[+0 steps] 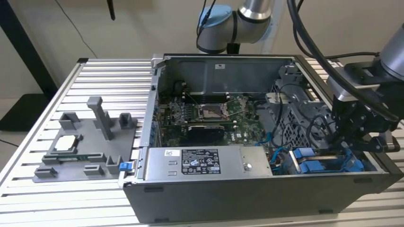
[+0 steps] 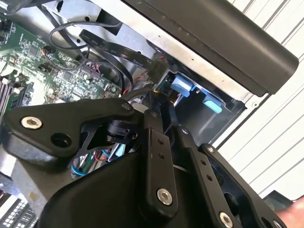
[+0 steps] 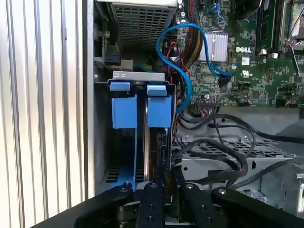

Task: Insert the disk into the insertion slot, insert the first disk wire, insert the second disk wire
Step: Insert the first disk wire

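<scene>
Two bright blue tabs (image 3: 124, 111) front the disk (image 3: 160, 145).

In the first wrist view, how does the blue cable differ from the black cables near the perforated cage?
Colour: the blue cable is bright blue, the black cables black. Thickness: the blue cable looks thinner than the black cables. Path: the blue cable arcs from beside the blue tabs to a dark plug over the green board; the black cables drape across the silver cage. Both curve loosely.
</scene>
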`<state>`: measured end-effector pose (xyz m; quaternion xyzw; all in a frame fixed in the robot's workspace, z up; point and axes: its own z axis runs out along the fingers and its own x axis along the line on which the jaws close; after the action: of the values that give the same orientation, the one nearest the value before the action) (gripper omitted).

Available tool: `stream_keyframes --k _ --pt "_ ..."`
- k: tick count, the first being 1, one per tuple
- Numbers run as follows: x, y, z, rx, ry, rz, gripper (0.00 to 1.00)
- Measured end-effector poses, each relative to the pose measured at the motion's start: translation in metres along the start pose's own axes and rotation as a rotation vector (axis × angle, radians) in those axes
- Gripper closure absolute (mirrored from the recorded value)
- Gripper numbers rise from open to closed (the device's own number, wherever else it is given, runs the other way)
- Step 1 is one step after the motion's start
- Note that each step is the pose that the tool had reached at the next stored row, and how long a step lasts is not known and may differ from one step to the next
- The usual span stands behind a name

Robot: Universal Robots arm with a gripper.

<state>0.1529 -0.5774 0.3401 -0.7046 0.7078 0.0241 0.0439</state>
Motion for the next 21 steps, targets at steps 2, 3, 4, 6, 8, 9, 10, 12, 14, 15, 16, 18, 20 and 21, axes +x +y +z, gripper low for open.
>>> stream_keyframes --k 2,3,4,6,8,9,10,12,14,15,16,18,20,21 --pt "-0.0003 0.0000 0.0008 0.0003 -0.0002 0.000 1.00" --pt "-0.0003 0.0001 0.0011 0.0004 0.0002 0.000 1.00" --pt "-0.0003 0.0001 0.0014 0.0005 0.0005 0.001 1.00" --pt "-0.0003 0.0001 0.0017 0.0007 0.0004 0.003 1.00" --pt "-0.0002 0.0001 0.0017 -0.0002 -0.0001 0.003 1.00" --pt "-0.0002 0.0002 0.0014 -0.0012 -0.0003 0.004 1.00" --pt "-0.0003 0.0002 0.0009 -0.0022 -0.0004 0.005 1.00" --pt "-0.0005 0.0000 -0.0012 -0.0032 0.0003 0.008 1.00" --pt "-0.0005 0.0000 -0.0022 -0.0038 0.0003 0.012 1.00" --pt "-0.0005 0.0000 -0.0022 -0.0040 0.0002 0.014 1.00" --pt "-0.0004 -0.0001 -0.0023 -0.0037 0.0005 0.017 1.00" --pt "-0.0002 -0.0001 -0.0023 -0.0030 0.0017 0.024 1.00" --pt "-0.0002 -0.0001 -0.0020 -0.0025 0.0032 0.029 1.00" --pt "-0.0001 -0.0001 -0.0018 -0.0024 0.0041 0.030 1.00"
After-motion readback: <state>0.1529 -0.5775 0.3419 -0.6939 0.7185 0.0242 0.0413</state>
